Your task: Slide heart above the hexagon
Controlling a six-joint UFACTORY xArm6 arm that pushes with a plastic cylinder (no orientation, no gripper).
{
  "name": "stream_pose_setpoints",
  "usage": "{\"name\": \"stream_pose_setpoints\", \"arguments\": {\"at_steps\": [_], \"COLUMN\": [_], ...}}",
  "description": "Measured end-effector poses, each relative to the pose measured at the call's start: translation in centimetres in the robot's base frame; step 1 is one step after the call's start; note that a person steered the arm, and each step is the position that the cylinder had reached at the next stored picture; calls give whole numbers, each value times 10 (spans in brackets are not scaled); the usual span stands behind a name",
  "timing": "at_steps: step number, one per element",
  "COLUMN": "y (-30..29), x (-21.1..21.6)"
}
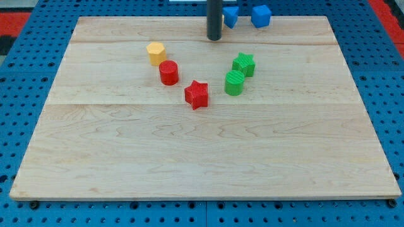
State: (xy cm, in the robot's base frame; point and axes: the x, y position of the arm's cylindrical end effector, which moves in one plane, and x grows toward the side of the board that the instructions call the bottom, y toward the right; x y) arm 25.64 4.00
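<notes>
A yellow block [156,53], which looks like a hexagon, sits in the upper left part of the wooden board [202,157]. I cannot make out a heart shape on any block in view. My tip [214,38] rests on the board near its top edge. It is to the right of and slightly above the yellow block, well apart from it. Just right of the rod lie two blue blocks: one [231,16] looks like a triangular prism, the other [261,15] looks like a cube.
A red cylinder [168,72] sits just below and right of the yellow block. A red star [196,94] lies lower, toward the middle. A green star [243,64] and a green cylinder [234,82] stand close together right of centre. Blue pegboard surrounds the board.
</notes>
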Motion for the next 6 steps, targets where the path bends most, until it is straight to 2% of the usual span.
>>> {"name": "stream_pose_setpoints", "arguments": {"at_steps": [1,2,3,5,6], "y": [46,23,-39,-115,-127], "x": [-30,-50,-42,-28,-58]}}
